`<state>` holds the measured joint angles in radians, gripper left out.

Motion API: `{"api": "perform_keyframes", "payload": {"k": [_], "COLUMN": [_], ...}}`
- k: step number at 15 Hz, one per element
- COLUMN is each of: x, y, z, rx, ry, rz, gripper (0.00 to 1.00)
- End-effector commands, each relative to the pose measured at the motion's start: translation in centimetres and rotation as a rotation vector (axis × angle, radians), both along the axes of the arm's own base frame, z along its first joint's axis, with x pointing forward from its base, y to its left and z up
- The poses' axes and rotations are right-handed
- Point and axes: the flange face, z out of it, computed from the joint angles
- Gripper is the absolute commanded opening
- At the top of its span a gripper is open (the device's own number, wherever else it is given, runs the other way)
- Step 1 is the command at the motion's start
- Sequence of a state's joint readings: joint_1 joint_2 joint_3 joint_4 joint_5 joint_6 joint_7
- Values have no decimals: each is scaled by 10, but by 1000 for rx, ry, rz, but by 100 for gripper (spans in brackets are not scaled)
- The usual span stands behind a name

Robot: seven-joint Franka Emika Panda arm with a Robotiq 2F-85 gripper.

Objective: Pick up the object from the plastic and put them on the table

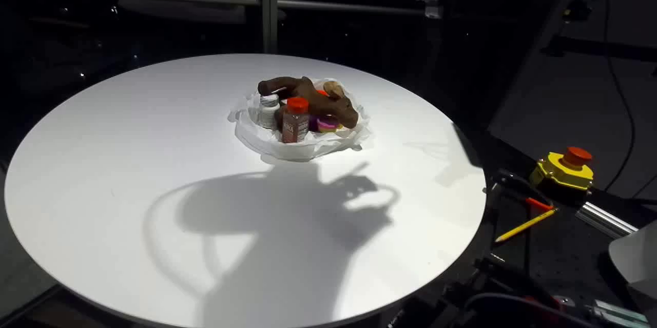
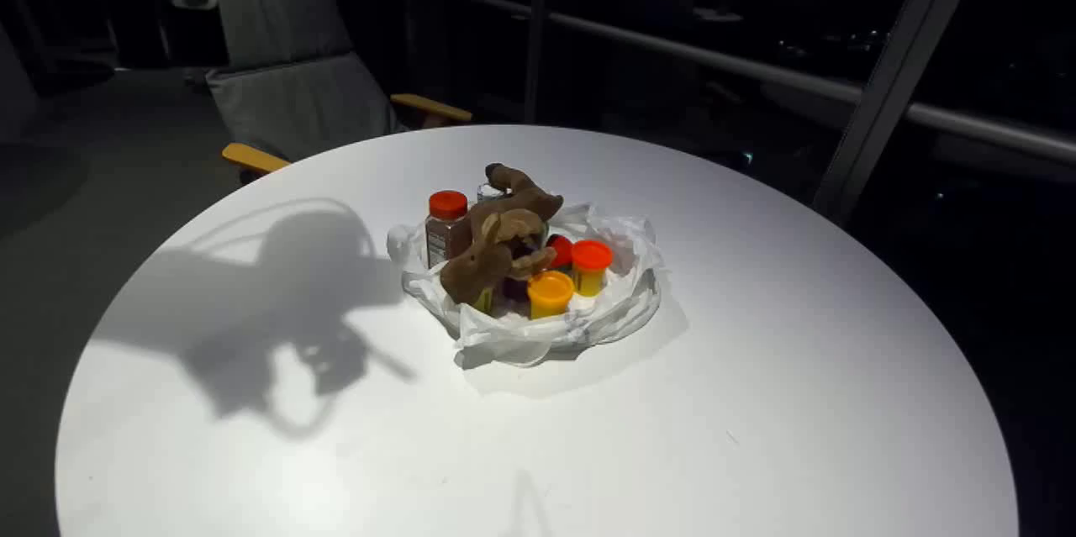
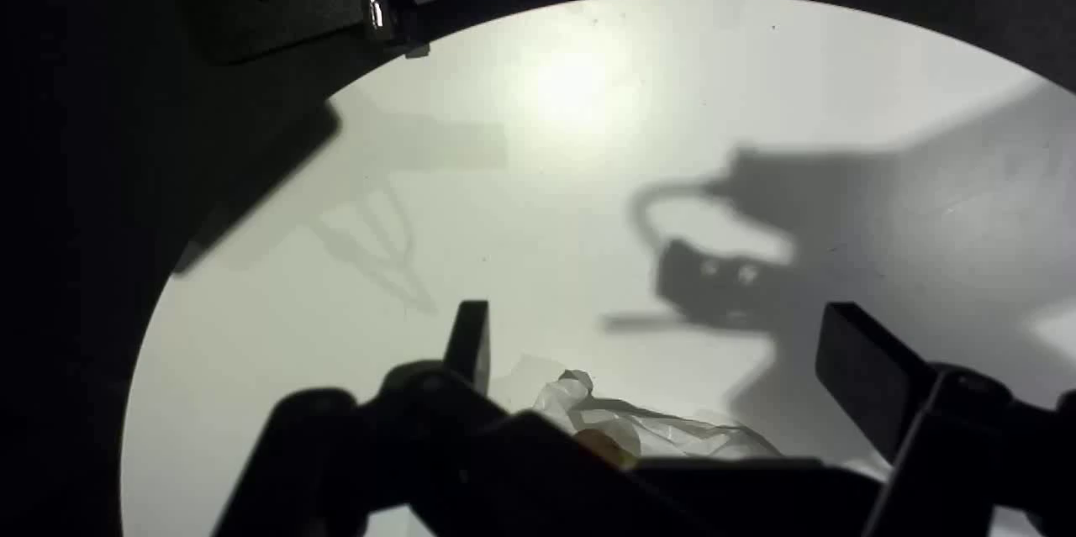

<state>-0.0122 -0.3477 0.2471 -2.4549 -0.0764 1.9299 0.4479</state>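
In an exterior view, the white plastic is set at 1 o'clock on the round table. Inside it, a brown object is laid across the top, and a white bottle is stood at 9 o'clock. In an exterior view, a red-capped bottle is seen at 10 o'clock in the plastic, a red-lidded tub at 3 o'clock and an orange-lidded tub at 5 o'clock. In the wrist view, the 2 fingers of the gripper are held wide apart, and the plastic is partly hidden behind it at 5 o'clock.
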Motion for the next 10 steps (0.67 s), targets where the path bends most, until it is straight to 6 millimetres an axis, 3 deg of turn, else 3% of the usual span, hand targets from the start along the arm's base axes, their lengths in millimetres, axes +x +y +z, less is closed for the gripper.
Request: {"api": "perform_keyframes", "payload": {"k": [1, 10], "x": [1, 3], "y": [0, 1], "z": [2, 7], "rx": [1, 3], "ry": [-4, -14], "rz": [0, 1], "gripper": [100, 100]}}
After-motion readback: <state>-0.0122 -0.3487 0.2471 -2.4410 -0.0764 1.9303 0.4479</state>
